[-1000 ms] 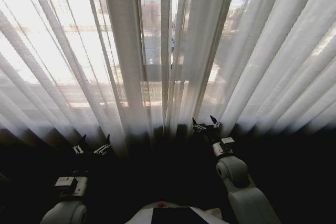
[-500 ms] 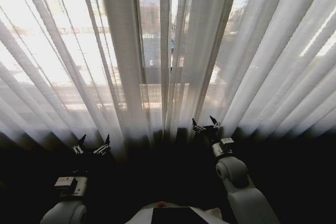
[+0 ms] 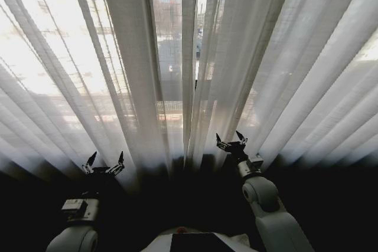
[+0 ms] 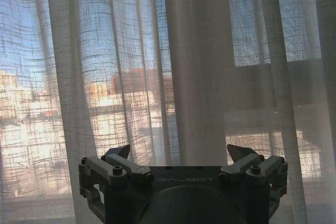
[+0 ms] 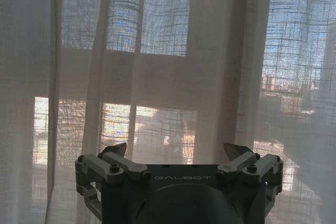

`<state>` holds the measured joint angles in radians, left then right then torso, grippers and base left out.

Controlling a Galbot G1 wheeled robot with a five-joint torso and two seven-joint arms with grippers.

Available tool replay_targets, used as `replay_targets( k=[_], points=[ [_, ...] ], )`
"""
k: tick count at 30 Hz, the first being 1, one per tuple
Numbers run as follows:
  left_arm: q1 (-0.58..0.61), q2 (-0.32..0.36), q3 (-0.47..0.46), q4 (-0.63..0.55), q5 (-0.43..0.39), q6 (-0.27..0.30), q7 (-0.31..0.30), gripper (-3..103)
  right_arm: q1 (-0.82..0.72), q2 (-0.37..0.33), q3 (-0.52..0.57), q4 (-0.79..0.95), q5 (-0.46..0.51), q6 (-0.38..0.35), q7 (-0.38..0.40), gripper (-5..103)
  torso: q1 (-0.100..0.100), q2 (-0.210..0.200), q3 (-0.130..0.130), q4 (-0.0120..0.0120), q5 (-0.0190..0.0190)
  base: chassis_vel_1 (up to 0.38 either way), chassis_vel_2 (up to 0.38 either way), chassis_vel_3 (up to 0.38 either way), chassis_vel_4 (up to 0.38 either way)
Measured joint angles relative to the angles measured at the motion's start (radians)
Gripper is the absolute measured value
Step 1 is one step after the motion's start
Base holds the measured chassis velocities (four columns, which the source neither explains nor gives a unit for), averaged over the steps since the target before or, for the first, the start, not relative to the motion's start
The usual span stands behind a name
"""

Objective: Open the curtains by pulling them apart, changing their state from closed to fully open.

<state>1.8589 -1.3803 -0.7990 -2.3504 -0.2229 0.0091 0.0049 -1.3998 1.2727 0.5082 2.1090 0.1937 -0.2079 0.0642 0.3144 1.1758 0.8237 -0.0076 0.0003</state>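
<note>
In the head view, the curtains are being seen hanging closed across the whole upper frame, their panels meeting near the centre. The left gripper is being held at lower left with fingers spread, the right gripper right of centre, likewise spread, holding nothing.

In the left wrist view, the fabric is being faced by spread fingers.

In the right wrist view, the pleats are being faced likewise, fingers parted.
</note>
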Motion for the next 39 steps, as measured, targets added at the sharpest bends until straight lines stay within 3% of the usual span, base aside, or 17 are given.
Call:
replay_targets(
  k=[28,39],
  points=[
    [0.011,-0.011,-0.005,-0.002,-0.001,-0.017,0.0,100,0.001,0.005,-0.021,-0.003,-0.029,-0.025,0.005,100,0.0,0.0,0.0,0.0,-0.0006,0.046,0.055,-0.046,-0.052],
    [0.015,-0.033,-0.011,-0.01,0.013,-0.019,0.0,100,0.151,-0.029,-0.04,-0.104,0.184,-0.177,0.011,100,0.0,0.0,0.0,0.0002,0.0002,0.007,-0.001,-0.007,-0.009]
  ],
)
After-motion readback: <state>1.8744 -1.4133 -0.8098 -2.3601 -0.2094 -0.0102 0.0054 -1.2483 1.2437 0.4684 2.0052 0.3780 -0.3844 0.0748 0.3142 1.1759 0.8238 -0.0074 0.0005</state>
